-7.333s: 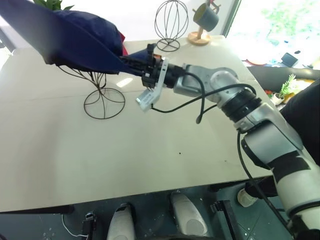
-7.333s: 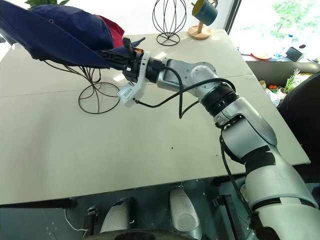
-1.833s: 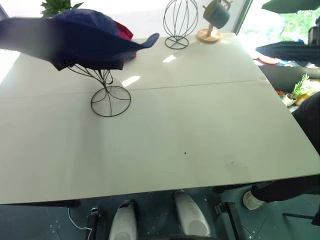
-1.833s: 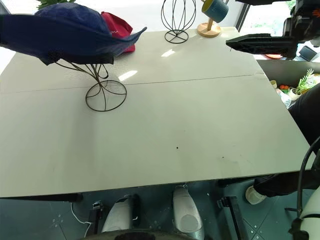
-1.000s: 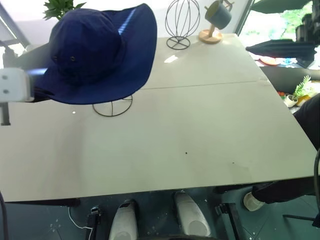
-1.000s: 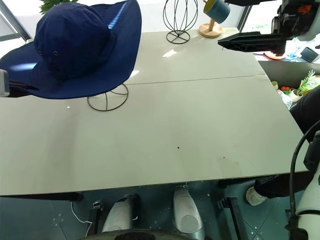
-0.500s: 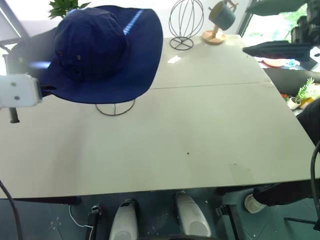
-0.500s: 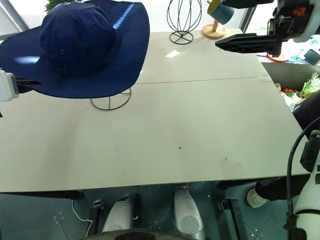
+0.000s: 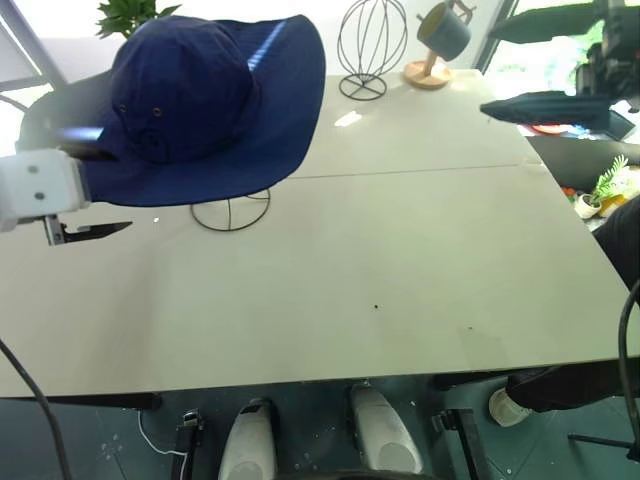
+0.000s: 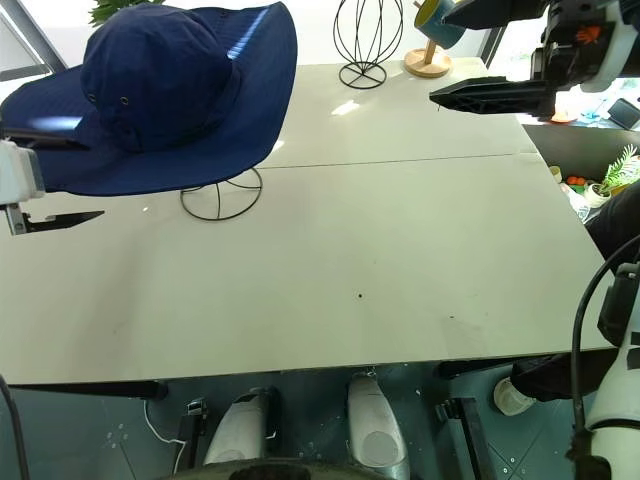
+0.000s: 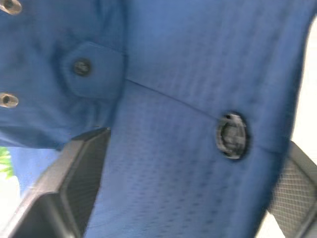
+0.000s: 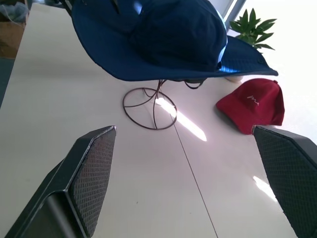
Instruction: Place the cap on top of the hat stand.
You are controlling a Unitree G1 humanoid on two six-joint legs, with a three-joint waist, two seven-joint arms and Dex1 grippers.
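Observation:
The navy cap (image 9: 185, 95) sits over the head of the hat stand (image 12: 157, 92), crown up and brim spread wide. Only the stand's stem and ring base (image 10: 221, 219) show beneath it. My left gripper (image 10: 88, 178) is at the cap's left edge and open. One finger lies above the brim and the lower finger (image 9: 95, 229) hangs below it, apart from the fabric. In the left wrist view blue fabric (image 11: 188, 124) lies between the spread fingers. My right gripper (image 10: 440, 58) hovers open and empty over the table's far right.
A red cap (image 12: 252, 105) lies on the table behind the stand. A smaller wire-globe stand (image 9: 368, 45) and a mug on a wooden peg (image 9: 440, 32) stand at the far edge. A plant (image 12: 253, 26) is beyond. The pale table (image 10: 380, 260) stretches to the near edge.
My left gripper has opened: its lower finger now hangs below the brim. The cap stays settled on the stand. The right gripper has opened and moved away from the cap.

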